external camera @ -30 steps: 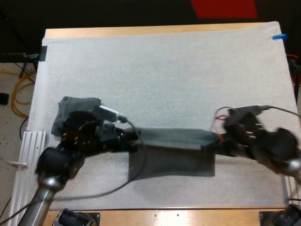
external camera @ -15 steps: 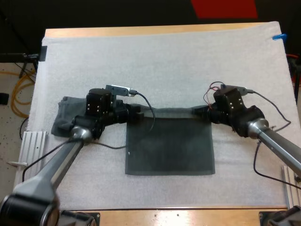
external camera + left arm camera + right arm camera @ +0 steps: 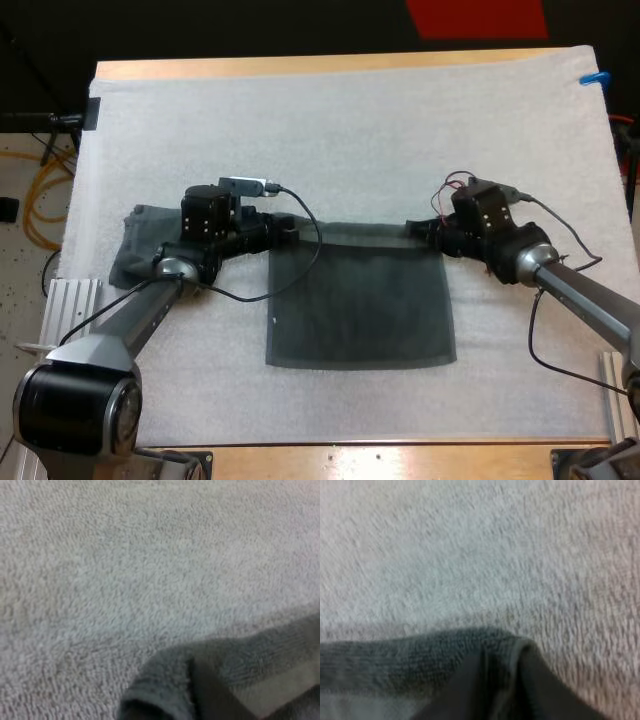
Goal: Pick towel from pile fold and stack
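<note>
A dark grey-green towel (image 3: 360, 300) lies spread flat on the white mat (image 3: 350, 130), roughly square, near the middle front. My left gripper (image 3: 291, 232) is low at the towel's far left corner and my right gripper (image 3: 420, 230) at its far right corner. Each is shut on its corner. In the left wrist view the pinched corner of the towel (image 3: 235, 672) bunches up over the mat. A raised fold of the same towel (image 3: 445, 680) appears in the right wrist view.
A second dark towel (image 3: 135, 245) lies rumpled at the mat's left side, partly under my left arm. A metal rail (image 3: 70, 310) runs along the table's left front edge. Bare mat stretches beyond the towel toward the far side.
Both grippers have carried the towel's far edge away from the front of the table. The folded-over band has opened out into a flat sheet.
</note>
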Robot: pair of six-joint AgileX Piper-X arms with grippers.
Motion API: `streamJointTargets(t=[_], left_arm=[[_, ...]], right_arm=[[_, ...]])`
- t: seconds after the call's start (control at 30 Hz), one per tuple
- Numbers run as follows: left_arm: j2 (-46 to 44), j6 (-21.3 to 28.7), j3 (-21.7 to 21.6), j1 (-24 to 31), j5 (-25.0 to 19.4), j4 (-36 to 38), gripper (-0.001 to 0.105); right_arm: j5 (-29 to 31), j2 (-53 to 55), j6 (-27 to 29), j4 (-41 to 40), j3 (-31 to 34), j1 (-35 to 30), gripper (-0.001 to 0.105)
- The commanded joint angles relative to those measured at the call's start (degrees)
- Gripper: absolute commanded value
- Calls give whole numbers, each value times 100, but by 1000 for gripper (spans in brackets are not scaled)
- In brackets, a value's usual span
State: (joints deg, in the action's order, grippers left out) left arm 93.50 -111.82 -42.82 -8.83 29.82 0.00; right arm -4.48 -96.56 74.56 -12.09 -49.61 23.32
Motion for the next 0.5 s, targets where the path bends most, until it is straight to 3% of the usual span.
streamJointTargets(t=[0.0,0.07,0.13,0.27,0.47], left_arm=[[-29,1,-41,8,-63,-80,15],[-29,1,-88,8,-45,-80,27],[-29,-11,-238,8,-9,-80,40],[-56,-17,-691,8,401,-80,43],[-382,-14,-1378,8,591,3,43]], right_arm=[[9,0,-23,237,-42,-46,48],[-121,0,-22,569,-42,-46,63],[-203,0,-22,1053,-42,-46,66],[-227,0,41,1644,-165,-46,63],[-154,326,1017,1435,-754,-46,63]])
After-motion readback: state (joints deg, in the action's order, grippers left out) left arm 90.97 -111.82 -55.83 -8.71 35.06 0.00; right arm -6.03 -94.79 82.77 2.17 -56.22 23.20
